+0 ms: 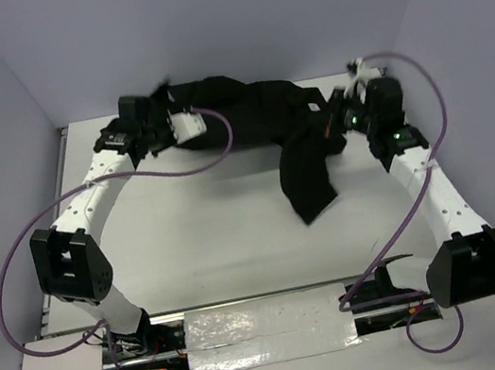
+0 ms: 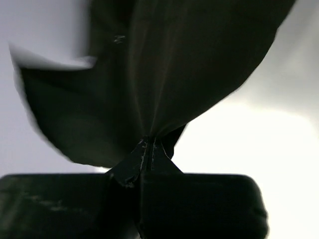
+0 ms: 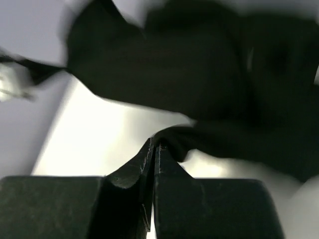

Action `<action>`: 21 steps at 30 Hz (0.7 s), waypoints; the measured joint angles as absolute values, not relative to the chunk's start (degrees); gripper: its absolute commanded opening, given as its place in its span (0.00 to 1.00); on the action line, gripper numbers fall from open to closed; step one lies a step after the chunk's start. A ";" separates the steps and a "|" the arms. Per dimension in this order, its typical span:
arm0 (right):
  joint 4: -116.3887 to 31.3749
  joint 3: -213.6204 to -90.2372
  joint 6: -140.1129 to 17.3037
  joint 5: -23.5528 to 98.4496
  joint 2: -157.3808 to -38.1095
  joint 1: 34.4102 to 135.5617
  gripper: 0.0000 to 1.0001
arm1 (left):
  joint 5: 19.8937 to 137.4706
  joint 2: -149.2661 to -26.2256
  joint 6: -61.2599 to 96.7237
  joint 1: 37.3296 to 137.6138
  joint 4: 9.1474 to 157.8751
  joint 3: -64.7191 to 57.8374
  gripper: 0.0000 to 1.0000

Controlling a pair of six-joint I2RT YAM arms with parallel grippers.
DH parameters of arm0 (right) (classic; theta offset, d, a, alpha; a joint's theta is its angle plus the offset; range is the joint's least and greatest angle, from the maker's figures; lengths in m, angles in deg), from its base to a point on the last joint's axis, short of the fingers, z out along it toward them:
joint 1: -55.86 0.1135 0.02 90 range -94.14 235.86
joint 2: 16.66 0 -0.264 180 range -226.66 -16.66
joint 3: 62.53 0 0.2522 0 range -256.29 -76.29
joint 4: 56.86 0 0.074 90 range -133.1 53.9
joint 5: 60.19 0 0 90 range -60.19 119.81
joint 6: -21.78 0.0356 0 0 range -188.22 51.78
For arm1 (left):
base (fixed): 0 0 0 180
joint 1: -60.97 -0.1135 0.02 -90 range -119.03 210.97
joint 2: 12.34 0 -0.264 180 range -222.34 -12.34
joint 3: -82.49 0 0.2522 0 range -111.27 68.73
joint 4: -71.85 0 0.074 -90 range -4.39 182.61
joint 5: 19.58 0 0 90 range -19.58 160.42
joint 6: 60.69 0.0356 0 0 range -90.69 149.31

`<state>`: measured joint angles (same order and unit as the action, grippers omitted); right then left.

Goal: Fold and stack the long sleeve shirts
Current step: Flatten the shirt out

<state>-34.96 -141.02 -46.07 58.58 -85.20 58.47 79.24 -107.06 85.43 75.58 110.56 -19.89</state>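
Observation:
A black long sleeve shirt [image 1: 259, 111] is stretched between my two grippers over the far part of the white table [image 1: 219, 238]. One sleeve [image 1: 305, 175] hangs down toward the middle of the table. My left gripper [image 1: 159, 100] is shut on the shirt's left end, and the cloth fans out from its tips in the left wrist view [image 2: 149, 142]. My right gripper [image 1: 335, 112] is shut on the shirt's right end; a fold of cloth is pinched at its tips in the right wrist view [image 3: 155, 144]. A small white tag shows near my right gripper.
Grey walls [image 1: 199, 21] close in the table at the back and sides. Purple cables [image 1: 214, 157] loop from both arms. A foil-covered strip [image 1: 268, 330] lies between the arm bases at the near edge.

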 measured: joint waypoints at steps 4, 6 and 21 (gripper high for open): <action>-26.57 -125.16 -45.89 57.71 -80.19 60.15 0.00 | 80.64 -104.54 94.57 73.70 121.84 -11.39 0.00; -24.01 -119.25 -45.02 57.84 -74.75 60.81 0.00 | 80.18 -101.61 98.65 72.85 125.82 -7.02 0.00; -10.46 -107.08 -38.46 58.67 -60.35 64.72 0.69 | 76.51 -94.12 105.49 72.39 141.71 10.75 0.91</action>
